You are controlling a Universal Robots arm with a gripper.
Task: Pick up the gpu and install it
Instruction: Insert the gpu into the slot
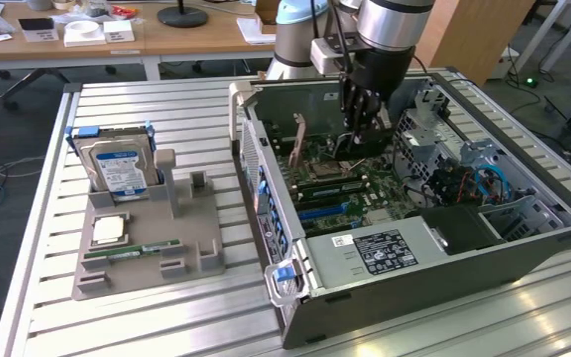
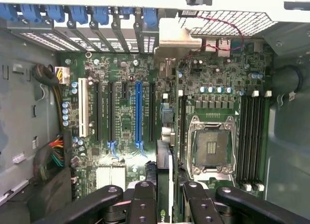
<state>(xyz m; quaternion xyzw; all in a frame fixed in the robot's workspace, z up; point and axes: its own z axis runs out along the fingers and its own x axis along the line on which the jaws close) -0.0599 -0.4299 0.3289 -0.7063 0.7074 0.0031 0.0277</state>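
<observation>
Tool (image 2: pixel 167 191): the gpu (image 2: pixel 163 158) is clamped, edge-on above the motherboard (image 2: pixel 121 122).
Risk: contacts could be jammed if the blue slot (image 2: pixel 138 112) is missed.

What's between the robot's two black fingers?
The gpu is there, seen edge-on, clamped by the gripper over the motherboard. The wrist view shows it.

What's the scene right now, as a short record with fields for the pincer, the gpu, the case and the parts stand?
pincer: inside the open computer case, shut on the gpu
gpu: edge-on between the fingers, over the motherboard
seated in slot: cannot tell
parts stand: exterior view's left of case, holding hard drive and memory stick
</observation>
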